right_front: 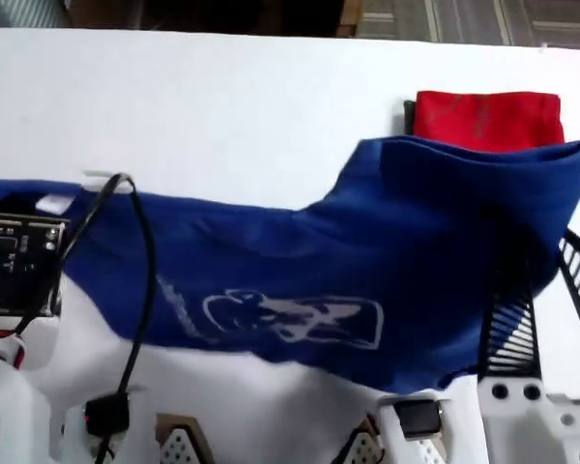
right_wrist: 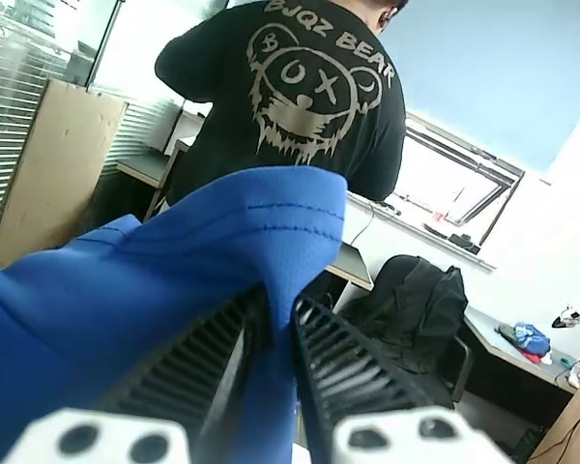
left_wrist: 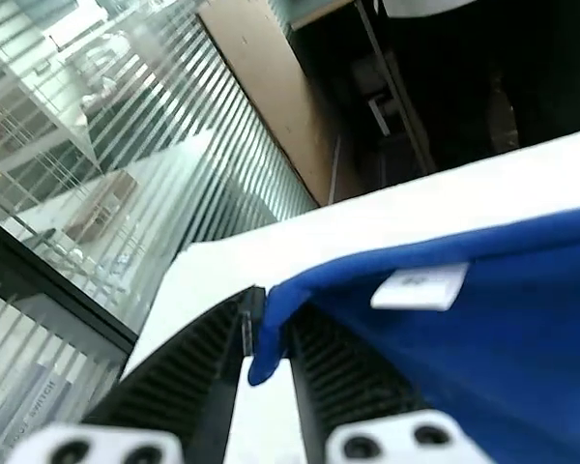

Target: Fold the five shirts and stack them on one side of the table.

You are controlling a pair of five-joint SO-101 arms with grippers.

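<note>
The left gripper and right gripper each clamped an edge of the blue shirt, stretched over the table near the folded red shirt. A fold appeared in hand; the next move likely called for laying the cloth flat.

The blue cloth shirt is a soft, matt knit; the folded red cloth shirt looks matt too. The white table top is smooth, and my left gripper and right gripper have black, ribbed, matt plastic fingers.
</note>
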